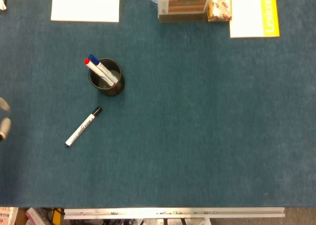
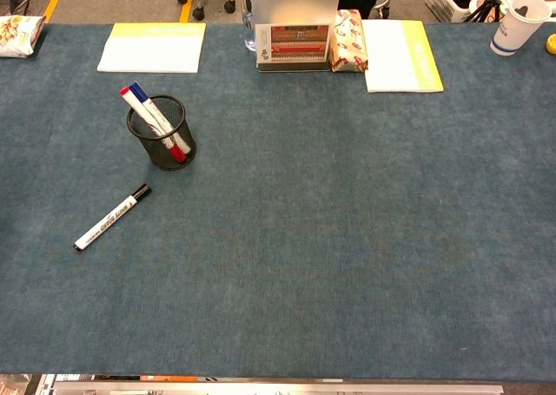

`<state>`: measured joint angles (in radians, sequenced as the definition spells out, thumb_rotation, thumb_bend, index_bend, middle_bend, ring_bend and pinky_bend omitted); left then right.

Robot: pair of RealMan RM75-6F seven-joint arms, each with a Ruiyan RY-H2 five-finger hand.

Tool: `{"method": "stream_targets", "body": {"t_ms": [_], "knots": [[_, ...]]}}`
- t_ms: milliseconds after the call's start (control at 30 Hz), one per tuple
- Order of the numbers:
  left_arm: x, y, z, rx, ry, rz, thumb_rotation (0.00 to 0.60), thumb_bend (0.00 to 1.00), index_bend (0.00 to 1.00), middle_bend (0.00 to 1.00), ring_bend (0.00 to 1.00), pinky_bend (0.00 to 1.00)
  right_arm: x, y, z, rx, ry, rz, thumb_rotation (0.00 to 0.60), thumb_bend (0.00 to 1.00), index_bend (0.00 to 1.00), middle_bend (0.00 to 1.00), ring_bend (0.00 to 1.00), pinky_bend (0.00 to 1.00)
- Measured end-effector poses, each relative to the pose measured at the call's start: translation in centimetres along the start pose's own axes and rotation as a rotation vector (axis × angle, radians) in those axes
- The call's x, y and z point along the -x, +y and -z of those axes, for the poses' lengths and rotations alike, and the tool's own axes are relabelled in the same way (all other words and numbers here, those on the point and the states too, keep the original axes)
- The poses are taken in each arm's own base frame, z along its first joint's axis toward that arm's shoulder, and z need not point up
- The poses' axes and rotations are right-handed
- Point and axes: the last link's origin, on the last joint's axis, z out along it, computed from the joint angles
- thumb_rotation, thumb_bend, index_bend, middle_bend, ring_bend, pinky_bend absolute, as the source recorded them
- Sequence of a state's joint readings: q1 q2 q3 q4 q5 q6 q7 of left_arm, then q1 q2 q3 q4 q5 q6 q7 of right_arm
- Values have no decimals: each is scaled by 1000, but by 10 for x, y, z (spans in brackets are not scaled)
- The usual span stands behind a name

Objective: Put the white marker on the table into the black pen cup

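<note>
— Where do the hands stand?

— Only a sliver of the left hand [image 1: 3, 120] shows, pale and blurred at the left edge of the head view, over the cloth; the chest view does not catch it. I cannot tell how its fingers lie or whether it holds anything. The right hand appears in neither view.

— And the marker?

— The white marker [image 1: 83, 126] lies flat on the table [image 1: 197, 126], a slim round barrel with printed lettering and a black cap, set on a slant with the cap end toward the cup. It is well apart from the hand and touches nothing else.

— The cup?

— The black pen cup [image 1: 106, 78] is a round wire-mesh cylinder, upright, near the marker's capped end but not touching it. Inside lean two white markers: a red-capped marker [image 1: 88, 63] and a blue-capped marker [image 1: 94, 59], the blue cap up and the red cap down, both tilted left over the rim.

— The surface?

— Dull blue-grey felt-like cloth, with a metal rail at the near edge.

— Along the far side?

— A flat notepad [image 2: 152, 47] with a yellow top band, a clear boxy stand [image 2: 292, 41] holding a printed card, a crinkled red-and-white packet [image 2: 349, 40] just beside it, a yellow-edged booklet [image 2: 400, 55], and a paper cup [image 2: 511, 26] at the far right.
</note>
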<state>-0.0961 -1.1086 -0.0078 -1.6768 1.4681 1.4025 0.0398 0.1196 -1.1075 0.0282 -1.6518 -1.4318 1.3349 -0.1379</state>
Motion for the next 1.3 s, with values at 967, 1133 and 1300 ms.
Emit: {"method": "stream_targets", "body": {"t_ms": [967,1133,1300], "knots": [[49,59,-45,5,-284,-199,372,195,399,0,0,0,-19,-1,11,11,69,-1,600,571,335,300,446,691],[56,67,-46,29,-293,-197,369,188,363,0,0,0,-19,0,11,13,67,-1,600,572,335,310,448,691],[65,74,-44,57,-297,-206,370,186,334,0,0,0,-19,0,10,16,64,-1,600,572,335,312,449,691]]}}
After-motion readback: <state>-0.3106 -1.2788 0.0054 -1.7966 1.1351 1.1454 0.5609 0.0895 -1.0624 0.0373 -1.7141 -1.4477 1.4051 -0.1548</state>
